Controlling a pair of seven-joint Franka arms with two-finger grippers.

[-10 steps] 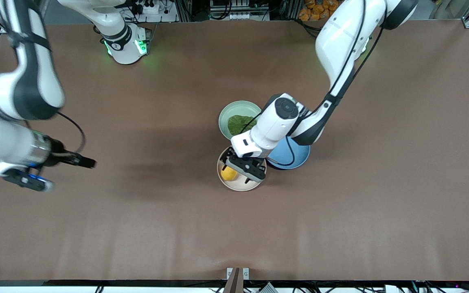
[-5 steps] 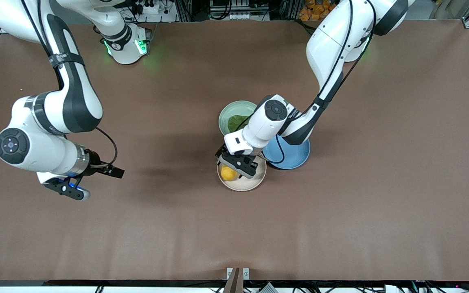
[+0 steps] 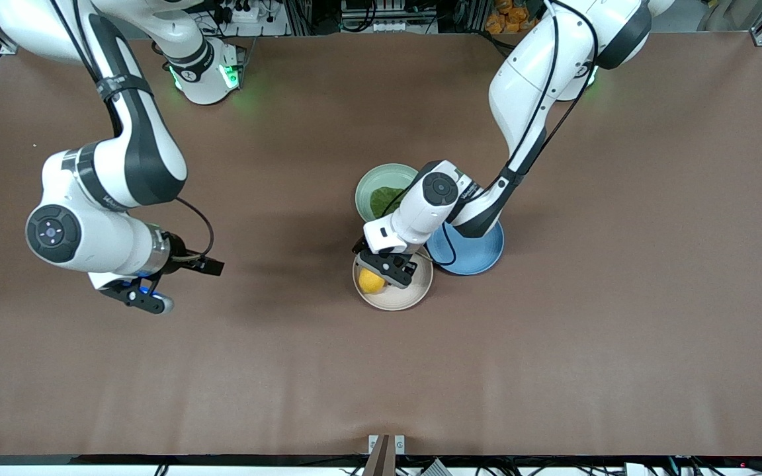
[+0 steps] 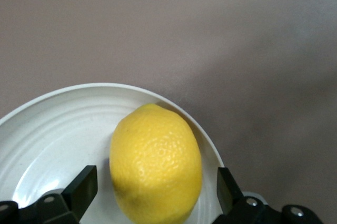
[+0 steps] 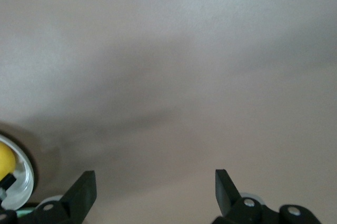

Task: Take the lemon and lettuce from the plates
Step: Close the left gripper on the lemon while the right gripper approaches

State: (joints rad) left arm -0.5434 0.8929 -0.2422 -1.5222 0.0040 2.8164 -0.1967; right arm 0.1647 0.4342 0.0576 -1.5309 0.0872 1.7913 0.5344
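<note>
Brown table [image 3: 619, 344], left hand [image 3: 381, 270] spread around lemon [image 3: 372, 281], right hand [image 3: 137, 299] spread over bare tabletop.

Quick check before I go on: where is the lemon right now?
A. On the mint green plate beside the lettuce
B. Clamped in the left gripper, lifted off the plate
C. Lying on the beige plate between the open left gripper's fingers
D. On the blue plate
C. In the left wrist view the lemon rests on the beige plate, and the left gripper has a finger on each side of it with a gap to both.
</note>
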